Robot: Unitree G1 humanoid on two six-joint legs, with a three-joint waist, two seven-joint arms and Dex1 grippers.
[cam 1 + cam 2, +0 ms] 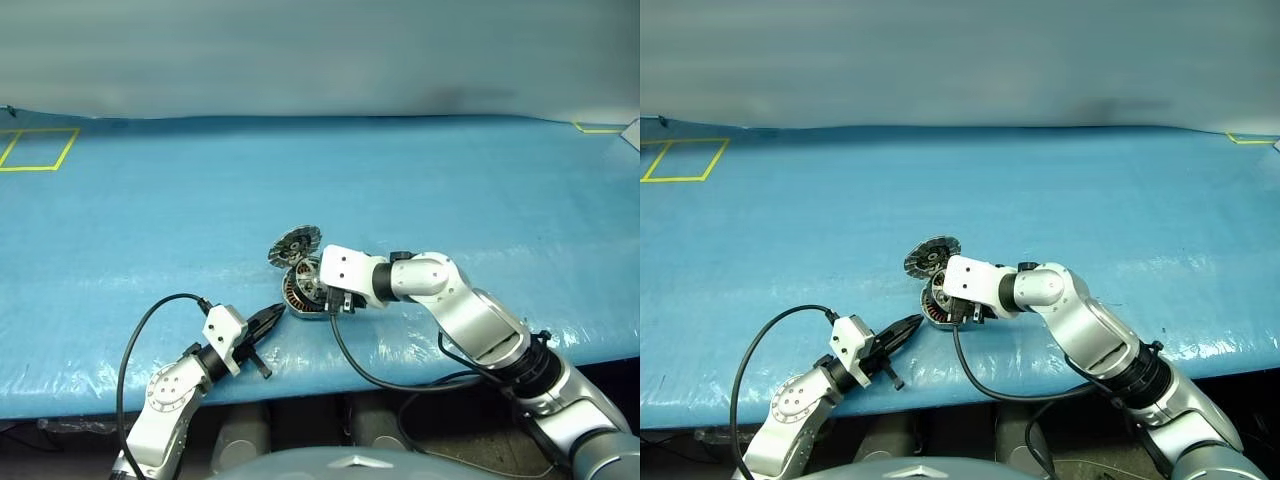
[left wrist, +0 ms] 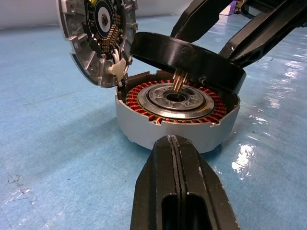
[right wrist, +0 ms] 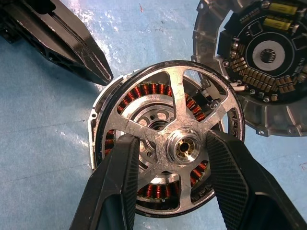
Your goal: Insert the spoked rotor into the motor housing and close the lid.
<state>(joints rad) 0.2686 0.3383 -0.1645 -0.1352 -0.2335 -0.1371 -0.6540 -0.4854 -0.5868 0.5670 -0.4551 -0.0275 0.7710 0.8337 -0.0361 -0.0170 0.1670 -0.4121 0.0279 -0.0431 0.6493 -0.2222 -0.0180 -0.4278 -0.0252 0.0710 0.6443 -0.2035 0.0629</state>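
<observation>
right gripper [image 3: 165,184]: pinching silver six-spoked rotor [image 3: 180,112] over round copper-wound silver housing [image 2: 144,129] | toothed grey lid [image 2: 96,40]: tilted open | left gripper [image 2: 175,158]: pressed together, beside housing

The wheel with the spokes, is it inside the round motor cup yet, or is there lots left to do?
Not quite. The lid already stands open. The right gripper holds the spoked rotor tilted just over the motor housing, its shaft near the centre hole, not seated. The left gripper, shut, rests beside the housing. Left: lower the rotor in, let go, close the lid.
</observation>
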